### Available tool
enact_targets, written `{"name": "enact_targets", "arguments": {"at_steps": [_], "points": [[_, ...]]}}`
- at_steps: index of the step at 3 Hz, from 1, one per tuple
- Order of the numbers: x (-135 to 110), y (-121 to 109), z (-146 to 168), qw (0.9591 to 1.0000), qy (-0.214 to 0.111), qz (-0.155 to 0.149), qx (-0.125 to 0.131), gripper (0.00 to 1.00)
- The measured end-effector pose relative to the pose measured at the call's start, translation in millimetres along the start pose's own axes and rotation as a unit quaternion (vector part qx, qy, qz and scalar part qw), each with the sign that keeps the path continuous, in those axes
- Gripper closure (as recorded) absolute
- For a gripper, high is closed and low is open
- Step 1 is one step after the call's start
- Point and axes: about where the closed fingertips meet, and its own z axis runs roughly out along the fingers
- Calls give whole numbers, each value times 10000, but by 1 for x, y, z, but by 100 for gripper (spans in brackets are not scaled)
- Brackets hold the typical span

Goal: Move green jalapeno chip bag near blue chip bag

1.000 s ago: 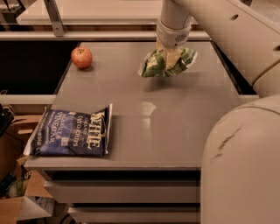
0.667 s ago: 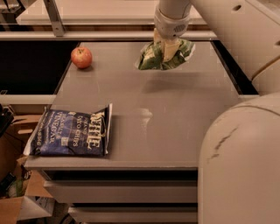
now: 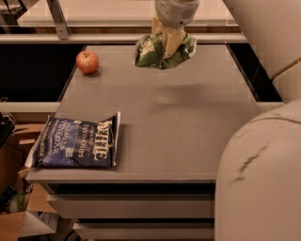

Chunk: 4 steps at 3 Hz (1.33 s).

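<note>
The green jalapeno chip bag (image 3: 162, 52) hangs crumpled in the air above the far middle of the grey table (image 3: 188, 122). My gripper (image 3: 170, 34) comes down from the top and is shut on the bag's top. The blue chip bag (image 3: 75, 142) lies flat at the table's near left corner, white lettering up. The green bag is far from it, up and to the right.
A red apple (image 3: 87, 61) sits at the table's far left. My arm's pale body (image 3: 263, 179) fills the near right. A pale shelf (image 3: 117, 12) runs behind the table. Cardboard boxes (image 3: 19, 221) lie on the floor at left.
My gripper has lifted the green bag higher off the table and carried it a little to the left. The blue bag and apple have not moved.
</note>
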Motion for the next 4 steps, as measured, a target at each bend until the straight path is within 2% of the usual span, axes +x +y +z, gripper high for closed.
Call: {"name": "enact_targets", "arguments": {"at_steps": [1,2,3,4], "points": [[-47,6,-15,9977,-522,-420,-47,100],[-88,17,-24,9925,-1024,-650,-119,100],[-126,26,-14,9863,-1487,-686,-197,100],[-128,19,-12,9863,-1501,-676,-89,100]]}}
